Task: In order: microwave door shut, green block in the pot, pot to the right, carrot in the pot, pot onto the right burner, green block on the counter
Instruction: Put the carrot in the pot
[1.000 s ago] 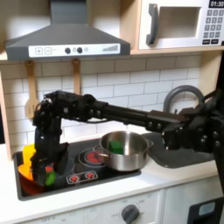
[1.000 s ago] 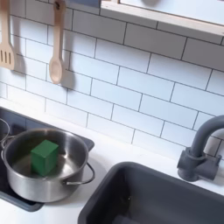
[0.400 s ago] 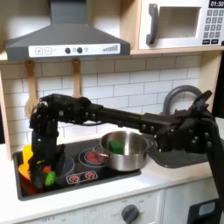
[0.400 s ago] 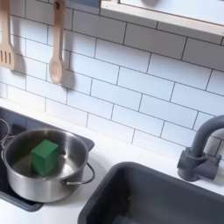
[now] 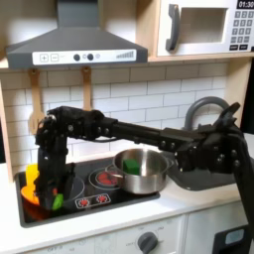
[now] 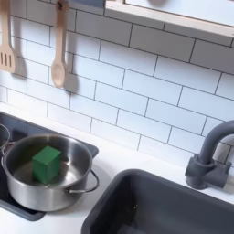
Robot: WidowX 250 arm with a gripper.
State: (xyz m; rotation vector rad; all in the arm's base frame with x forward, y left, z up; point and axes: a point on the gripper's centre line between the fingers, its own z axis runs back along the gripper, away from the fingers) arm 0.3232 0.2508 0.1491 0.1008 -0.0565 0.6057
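Note:
The microwave door [image 5: 198, 28] at the top right stands shut. The steel pot [image 5: 149, 182] sits on the black cooktop, and the green block [image 5: 130, 164] lies inside it. In the second exterior view the pot [image 6: 20, 186] holds the green block [image 6: 47, 163] near its middle. My gripper [image 5: 51, 192] reaches down at the cooktop's left end in the first exterior view, right over the orange carrot [image 5: 31, 193], whose green tip [image 5: 57, 202] shows beside the fingers. The dark fingers hide whether they grip it. The white counter [image 5: 184, 205] runs along the front.
A yellow block [image 5: 34, 175] lies just behind the carrot. A dark sink [image 6: 169, 206] with a grey faucet [image 6: 207, 155] lies to the pot's right in the second exterior view. A wooden spoon [image 6: 58, 47] and spatula [image 6: 6, 46] hang on the tiled wall.
The arm has shifted slightly over the carrot at the cooktop's left end. The pot and green block have not moved.

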